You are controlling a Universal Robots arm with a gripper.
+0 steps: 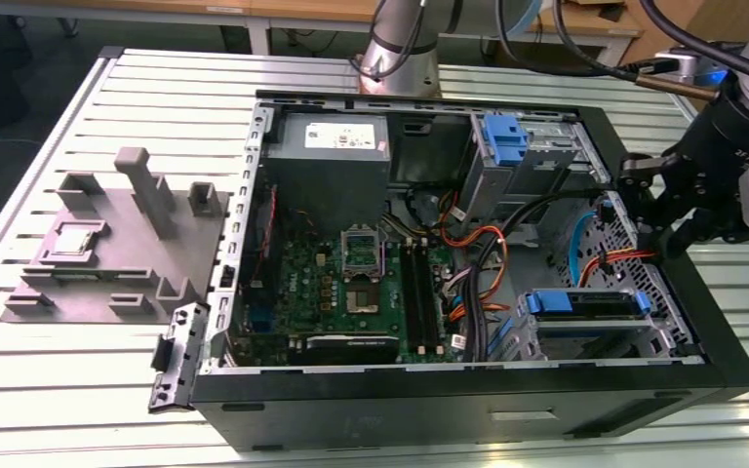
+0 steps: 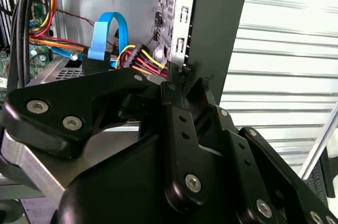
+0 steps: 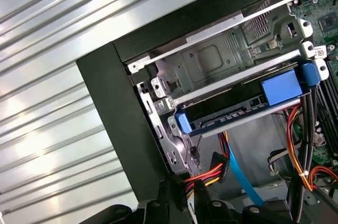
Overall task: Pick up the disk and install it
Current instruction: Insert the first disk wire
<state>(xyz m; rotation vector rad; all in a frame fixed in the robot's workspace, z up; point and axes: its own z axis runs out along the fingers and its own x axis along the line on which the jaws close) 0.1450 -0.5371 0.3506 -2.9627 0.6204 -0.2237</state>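
Gripper [image 2: 182, 84] linkage closest to lens in second wrist view; fingertips part open, nothing held, poised at black case wall [image 2: 216, 28] by power-cable bundle [image 2: 140, 60].

Computer case [image 1: 479, 390] lies open on slatted table [image 1: 75, 361].

Disk [image 3: 237, 109] already in drive cage [image 3: 211, 65], blue frame outward; long axis parallel to case side wall, just beyond fingertips.

Room tight: cage rails, wall, blue data cable [image 3: 240, 176] close by.

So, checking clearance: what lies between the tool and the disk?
In the first wrist view, coloured power wires and a blue cable.
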